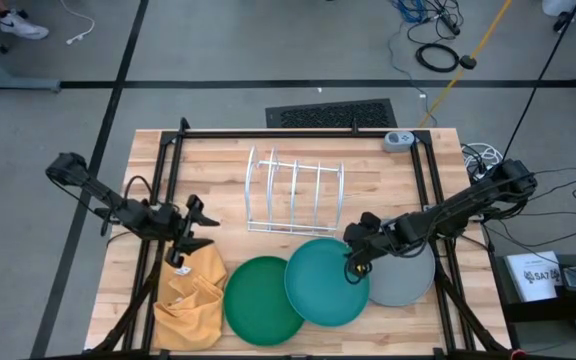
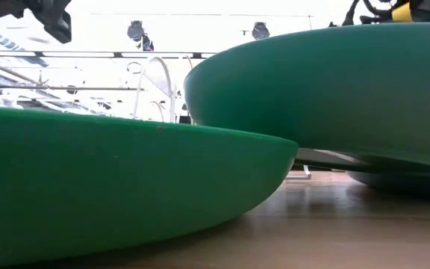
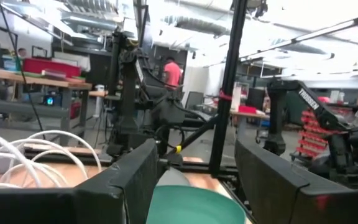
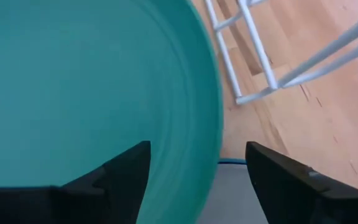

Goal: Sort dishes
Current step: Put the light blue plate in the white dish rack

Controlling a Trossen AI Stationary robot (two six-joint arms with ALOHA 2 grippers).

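Observation:
The teal plate lies at the table's near middle. It overlaps the dark green plate on its left and the grey plate on its right. A thin edge of the light blue plate shows under the teal rim, and it also shows in the low view. My right gripper is open over the teal plate's right rim, with one finger on each side of it. My left gripper is open and empty above the mustard-yellow cloth.
The white wire rack stands at the table's middle, just beyond the plates. A small grey device sits at the far edge. Black frame bars run along the table's left and right sides. Bare wood lies left of the rack.

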